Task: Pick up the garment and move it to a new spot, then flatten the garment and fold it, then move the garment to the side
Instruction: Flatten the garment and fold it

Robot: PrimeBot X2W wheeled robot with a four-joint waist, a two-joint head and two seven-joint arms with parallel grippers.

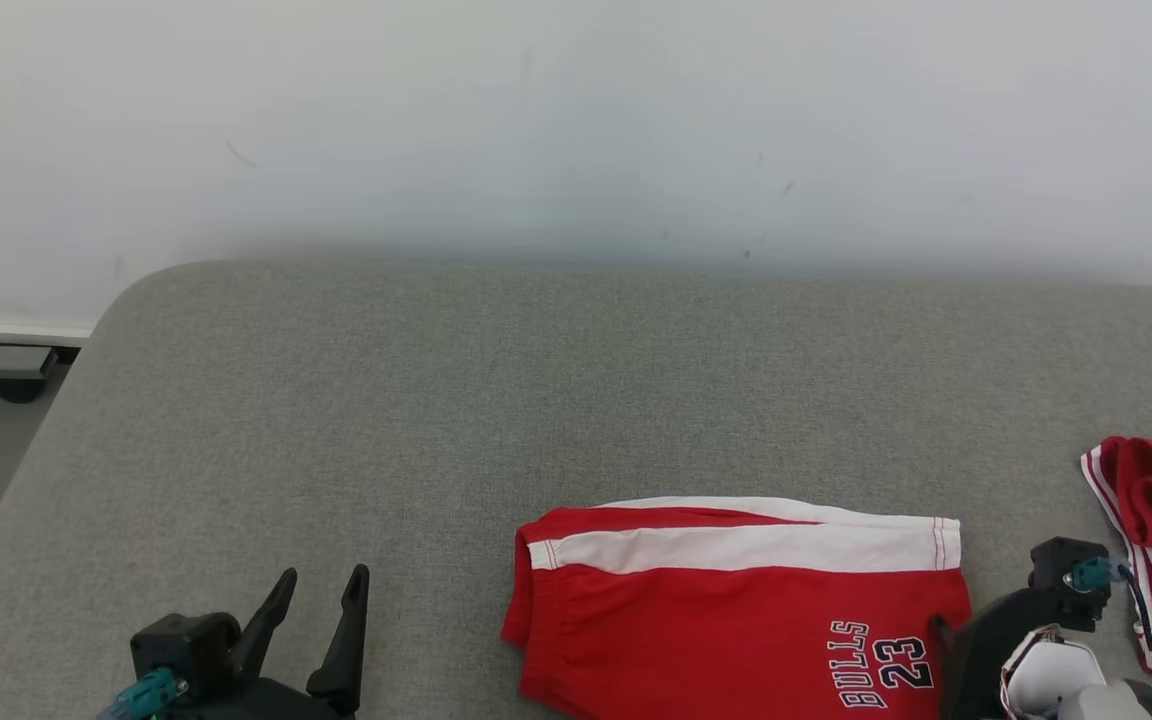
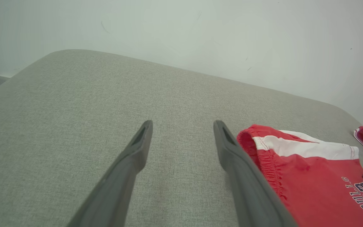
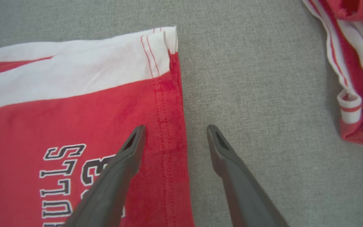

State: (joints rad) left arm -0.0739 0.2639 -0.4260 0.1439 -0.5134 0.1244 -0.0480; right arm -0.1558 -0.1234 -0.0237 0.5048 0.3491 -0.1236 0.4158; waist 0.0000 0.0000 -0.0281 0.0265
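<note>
My right end effector (image 3: 175, 130), released like my left end effector (image 2: 183, 124), hangs astride the stitched side hem of the soft, light red-and-white "BULLS 23" jersey shorts (image 3: 74, 110) lying flat on the grey fabric tabletop (image 3: 247, 78), limp cloth I judge best pinched at that doubled edge.

Red shorts (image 1: 736, 620) are being shared by all views: overlooked by head view, skimmed low from waistband (image 2: 269, 167) side by left wrist view, overhung closely at hem (image 3: 169, 110) by right wrist view.
</note>
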